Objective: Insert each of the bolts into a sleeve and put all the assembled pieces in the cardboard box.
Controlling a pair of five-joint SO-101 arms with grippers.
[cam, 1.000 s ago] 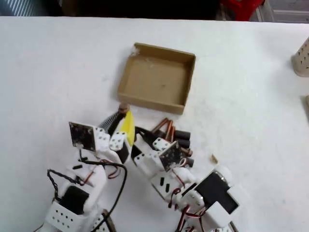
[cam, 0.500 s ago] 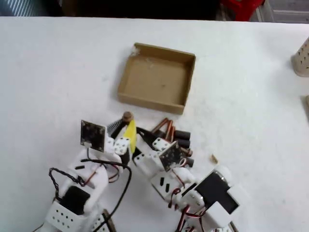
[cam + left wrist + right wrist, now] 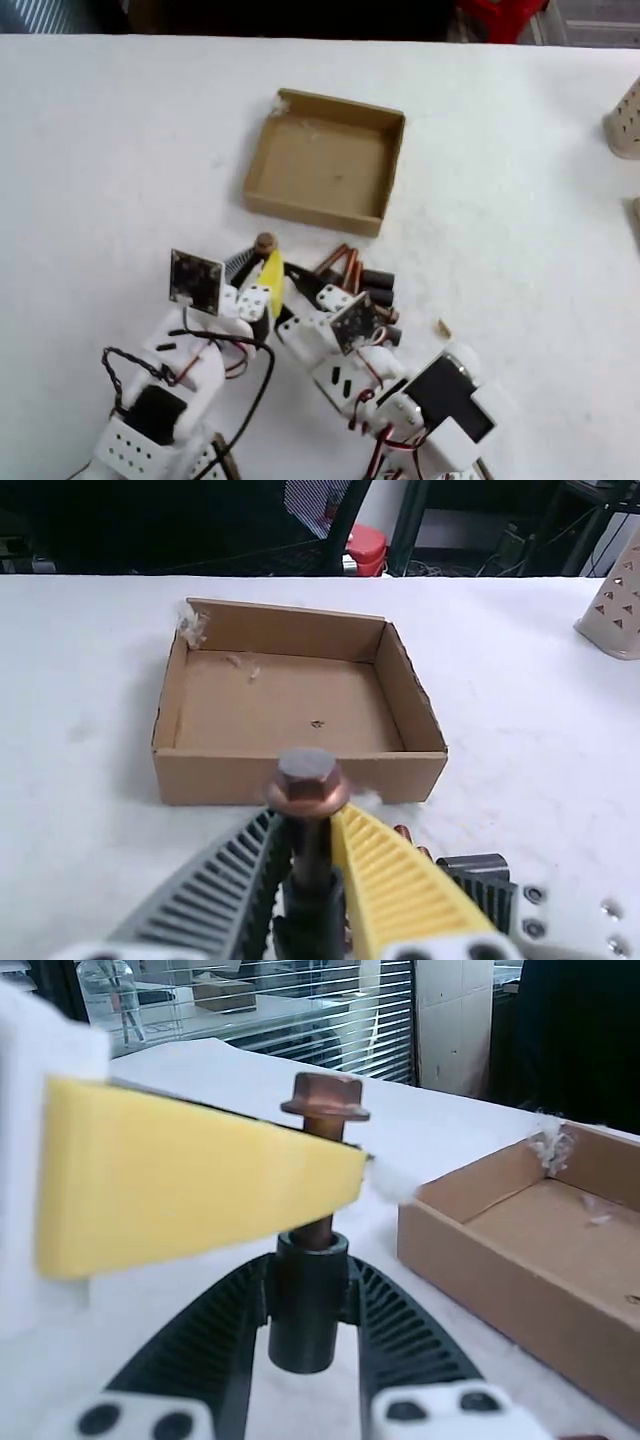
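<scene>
My left gripper is shut on a copper bolt, gripping the shank between its grey and yellow fingers. The bolt stands upright with its hex head on top. Its lower end enters a black sleeve, on which my right gripper is shut with its black fingers. In the high view the right gripper sits just right of the left one. The open cardboard box lies a short way beyond both grippers and holds nothing.
Loose copper bolts and black sleeves lie on the white table beside my right gripper, near the box's front wall. A small tan scrap lies further right. A perforated beige object stands at the right edge.
My left gripper swung the bolt away from the box and toward the right gripper, tipping it upright over the sleeve. Over the last half second almost nothing moved.
</scene>
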